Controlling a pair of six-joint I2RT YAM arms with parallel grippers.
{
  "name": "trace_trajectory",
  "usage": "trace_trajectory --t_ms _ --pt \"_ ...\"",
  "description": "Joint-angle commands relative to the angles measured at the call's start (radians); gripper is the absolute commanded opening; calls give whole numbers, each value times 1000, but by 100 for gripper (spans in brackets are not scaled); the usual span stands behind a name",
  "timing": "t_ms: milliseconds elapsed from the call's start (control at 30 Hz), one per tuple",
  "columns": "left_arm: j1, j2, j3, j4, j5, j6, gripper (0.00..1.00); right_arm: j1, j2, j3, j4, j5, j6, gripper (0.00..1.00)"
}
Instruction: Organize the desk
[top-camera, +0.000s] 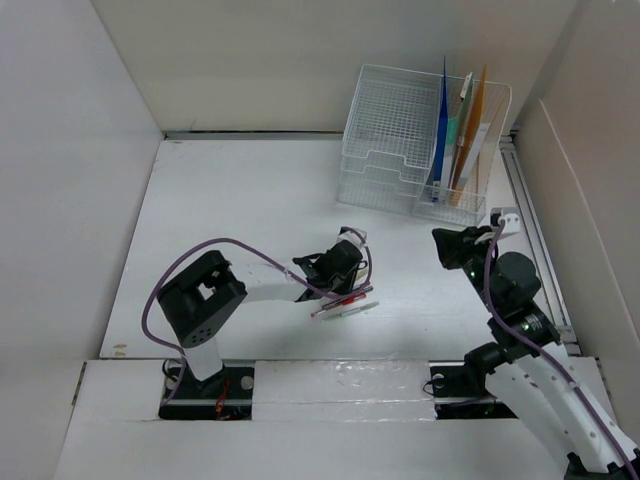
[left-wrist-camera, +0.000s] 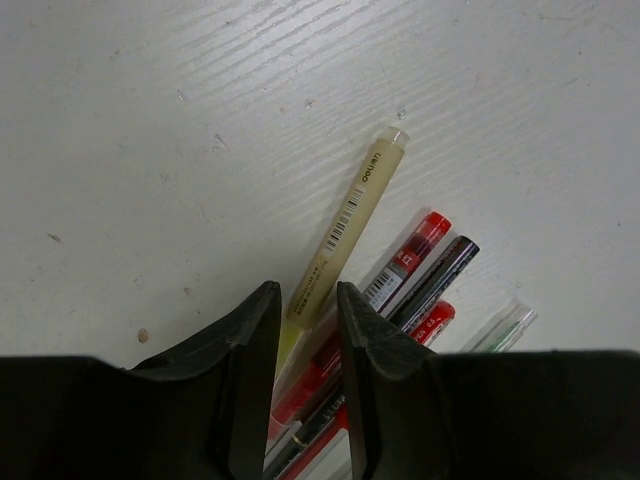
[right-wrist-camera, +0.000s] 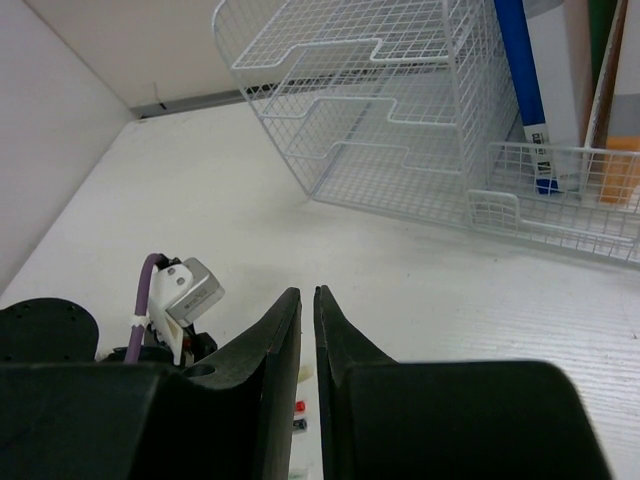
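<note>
The desk (top-camera: 240, 200) is a white tabletop. Several pens (top-camera: 345, 300) lie fanned out on it near the middle. In the left wrist view they are a cream-yellow pen (left-wrist-camera: 345, 225), red pens (left-wrist-camera: 410, 255), a black pen (left-wrist-camera: 435, 280) and a clear green one (left-wrist-camera: 505, 328). My left gripper (top-camera: 335, 265) is low over them. Its jaws (left-wrist-camera: 305, 290) stand narrowly apart and straddle the yellow pen's lower end, while the other pens run under the right finger. My right gripper (top-camera: 448, 245) hovers to the right, its jaws (right-wrist-camera: 307, 292) almost together and empty.
A white wire-mesh file organizer (top-camera: 400, 130) stands at the back right and also shows in the right wrist view (right-wrist-camera: 400, 120). It holds upright blue (top-camera: 440, 130) and orange (top-camera: 470, 130) folders. White panel walls border the desk.
</note>
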Motion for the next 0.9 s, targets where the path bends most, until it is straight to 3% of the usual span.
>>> trace_trajectory --t_ms 0,133,233,367,667,867 --pt "2 23 -5 2 5 7 26 11 -23 18 12 -4 -10 16" --pt "2 50 -15 14 -29 -1 22 11 -41 20 6 -2 -9 16" --pt "2 34 -5 20 -65 -9 0 11 -55 20 -12 -5 -4 16" --pt "2 -49 40 -21 -121 -1 0 11 -70 21 -24 -2 -1 16" --pt "11 -88 526 -268 -250 54 0 11 -89 33 -64 -32 8 15" --pt "146 83 960 -397 -133 93 0 11 -124 18 -90 -38 20 15"
